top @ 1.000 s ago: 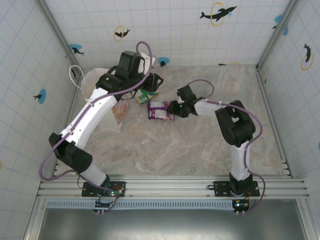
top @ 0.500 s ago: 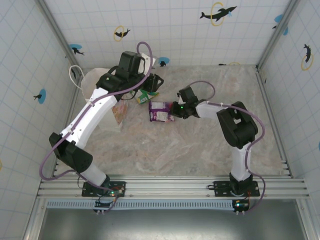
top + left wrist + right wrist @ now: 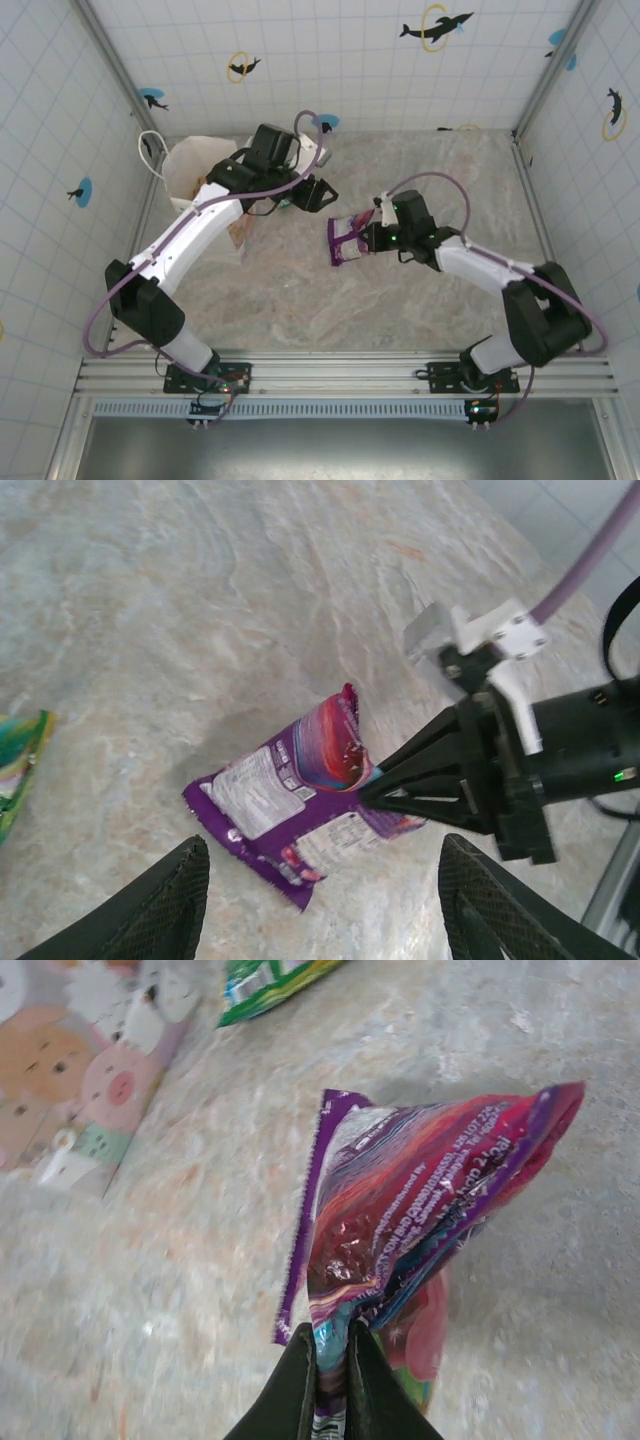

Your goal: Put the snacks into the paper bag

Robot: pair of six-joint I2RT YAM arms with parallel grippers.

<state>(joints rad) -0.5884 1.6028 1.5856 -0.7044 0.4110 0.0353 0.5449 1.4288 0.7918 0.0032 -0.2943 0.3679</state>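
End of purple packet (image 3: 420,1200) pinched between right jaws. It is ahead of left jaws, which gape empty.

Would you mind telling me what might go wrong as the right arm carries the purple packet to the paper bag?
1. The right gripper pinches the purple packet by only a thin end, so it might slip out on the way.
2. The left arm and its open left gripper lie between the packet and the paper bag; a straight path could hit them.
3. The bag looks light; a nudge at its rim may tip it.
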